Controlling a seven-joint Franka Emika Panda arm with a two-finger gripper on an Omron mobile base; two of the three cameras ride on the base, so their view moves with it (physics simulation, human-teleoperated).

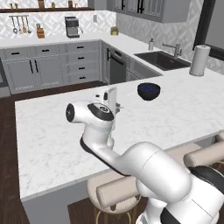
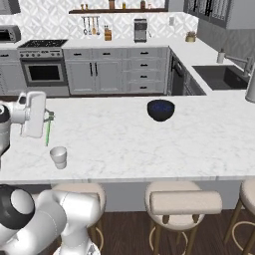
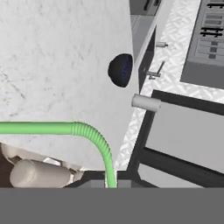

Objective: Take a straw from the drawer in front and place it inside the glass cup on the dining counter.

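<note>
Jaws [image 2: 48, 117] closed on the green straw [image 2: 48, 132], held upright above the marble worktop [image 2: 129, 144], just above and beside the glass cup [image 2: 59, 156].

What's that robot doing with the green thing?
The robot's gripper is shut on a green straw and holds it above the white dining counter. A little glass cup stands on the counter just below and beside the straw. The straw is not in the cup yet. A dark bowl sits farther along.
</note>
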